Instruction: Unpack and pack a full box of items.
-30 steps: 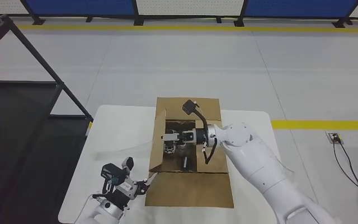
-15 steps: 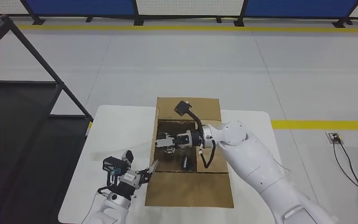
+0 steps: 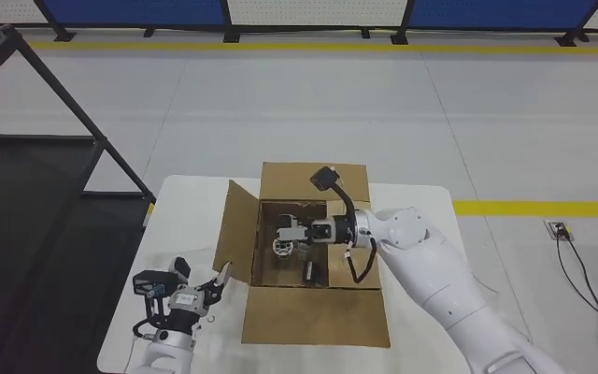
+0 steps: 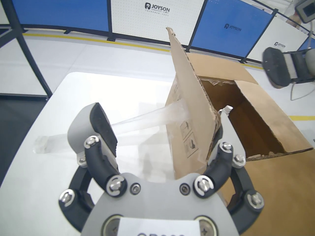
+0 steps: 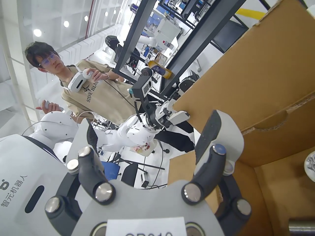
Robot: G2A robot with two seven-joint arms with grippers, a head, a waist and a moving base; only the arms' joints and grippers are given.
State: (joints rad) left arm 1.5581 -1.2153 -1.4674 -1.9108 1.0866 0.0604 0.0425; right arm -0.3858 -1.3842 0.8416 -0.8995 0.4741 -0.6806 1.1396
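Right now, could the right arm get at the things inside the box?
Probably yes. The box has its flaps spread open, and the right gripper, fingers open, is in the opening beside a small dark item; nothing covers it.

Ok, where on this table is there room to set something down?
Far-left table, between the cardboard box's raised flap and the edge, is bare. Nearer, clear tape and the left gripper crowd it; the right gripper occupies the box.
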